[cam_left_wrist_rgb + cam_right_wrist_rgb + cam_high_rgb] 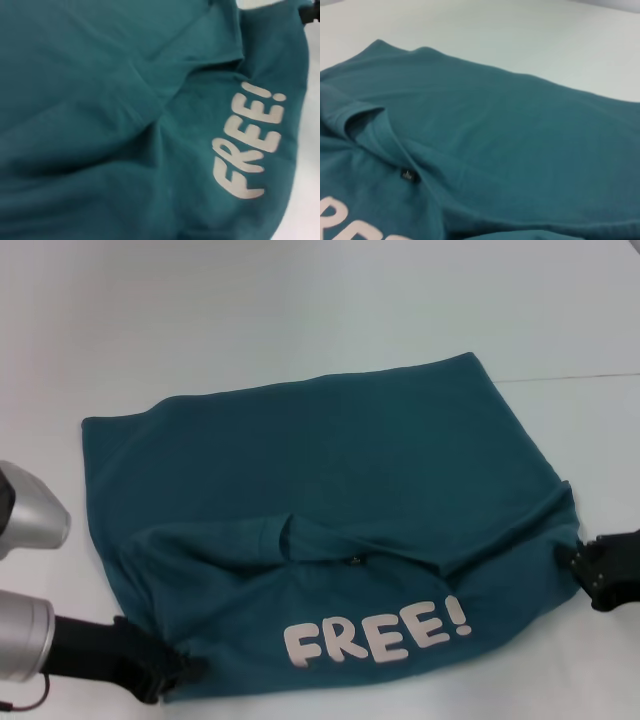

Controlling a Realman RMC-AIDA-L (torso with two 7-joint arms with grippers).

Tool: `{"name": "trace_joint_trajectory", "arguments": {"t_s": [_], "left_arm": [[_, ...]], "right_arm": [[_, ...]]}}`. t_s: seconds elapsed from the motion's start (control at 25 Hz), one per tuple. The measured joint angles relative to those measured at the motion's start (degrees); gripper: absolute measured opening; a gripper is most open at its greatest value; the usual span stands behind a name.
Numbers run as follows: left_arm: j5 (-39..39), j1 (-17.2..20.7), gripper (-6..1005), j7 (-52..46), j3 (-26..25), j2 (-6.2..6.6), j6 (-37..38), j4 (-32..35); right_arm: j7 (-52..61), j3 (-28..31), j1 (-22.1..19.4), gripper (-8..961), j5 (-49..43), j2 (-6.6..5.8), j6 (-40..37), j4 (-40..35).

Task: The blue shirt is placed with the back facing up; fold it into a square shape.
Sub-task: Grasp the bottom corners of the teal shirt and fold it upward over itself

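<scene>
- The left gripper [170, 675] pinches the blue shirt's [330, 470] near left corner.
- The right gripper [578, 562] clamps its near right corner.
- The "FREE!" lettering [375, 630] faces up on the folded-over near part.
- The shirt's far part lies flat on the white table [300, 310].

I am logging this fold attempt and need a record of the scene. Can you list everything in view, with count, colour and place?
blue shirt: one, dark teal-blue, spread across the middle of the table, its near part folded over onto the rest so the printed side shows.
lettering "FREE!": one print, cream, on the folded-over near part, close to the front edge.
small tag: one, dark, at the neckline fold near the shirt's centre.
table: one, white, under and around the shirt.
left gripper: one, black on a silver arm, at the shirt's near left corner; fabric bunches at its tip.
right gripper: one, black, at the shirt's right edge where the fabric is pulled into a pinch.
</scene>
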Motion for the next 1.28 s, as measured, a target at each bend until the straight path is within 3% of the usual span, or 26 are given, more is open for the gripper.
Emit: {"name": "trace_joint_trajectory", "arguments": {"t_s": [0.68, 1.0, 1.28], "left_arm": [[-0.65, -1.49, 2, -0.03, -3.94, 0.13, -1.24, 3.08], [-0.85, -0.83, 3, 0.62, -4.02, 0.15, 2.70, 4.07], [-3.56, 2.07, 3, 0.63, -3.72, -0.10, 6.70, 8.99]], "right_arm": [[1.85, 1.67, 5.22, 35, 0.01, -0.01, 2.88, -0.43], [0.24, 0.34, 2.43, 36, -0.98, 0.16, 2.42, -2.55], [-2.53, -2.35, -1.29, 36, -1.18, 0.53, 2.92, -4.57]]}}
